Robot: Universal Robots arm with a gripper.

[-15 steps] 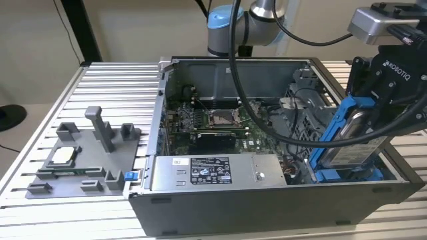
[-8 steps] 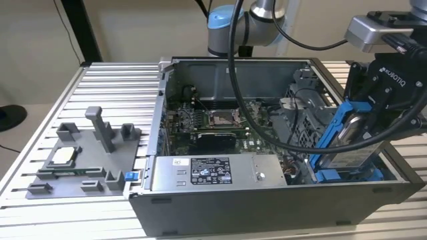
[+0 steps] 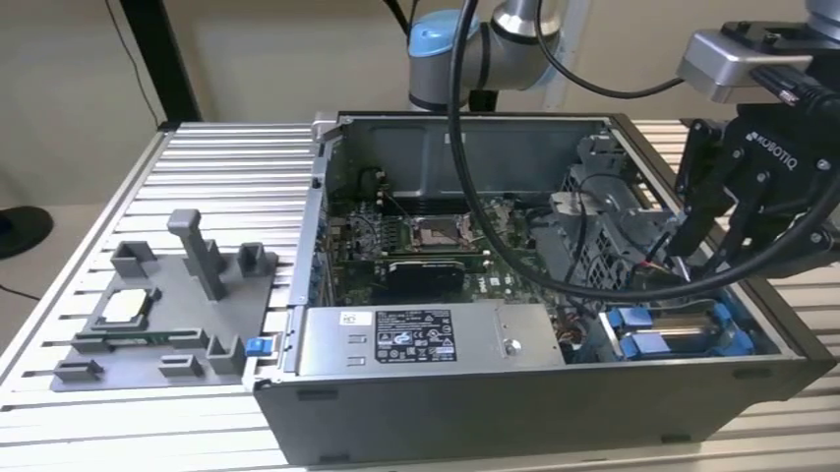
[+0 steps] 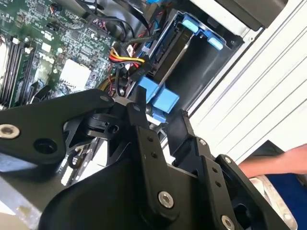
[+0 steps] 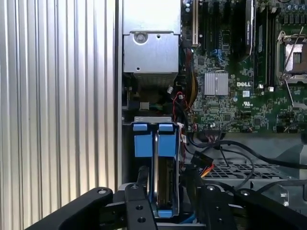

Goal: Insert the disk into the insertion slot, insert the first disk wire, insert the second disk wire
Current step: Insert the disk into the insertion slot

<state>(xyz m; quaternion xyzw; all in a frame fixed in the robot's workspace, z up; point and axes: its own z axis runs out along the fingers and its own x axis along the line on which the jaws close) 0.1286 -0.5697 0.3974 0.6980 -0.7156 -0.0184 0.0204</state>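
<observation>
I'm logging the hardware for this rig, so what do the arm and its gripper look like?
The arm is silver-grey with a light blue joint cap. Black cables loop off it. The gripper is matt black with white lettering and silver bolts, under a grey metal wrist block.

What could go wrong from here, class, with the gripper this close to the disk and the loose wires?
1. The gripper hangs just above the disk. The red, yellow and black wires beside it could snag or get pinched.
2. A person's hand is close to the gripper in the second wrist view, and an outward swing might strike it.
</observation>
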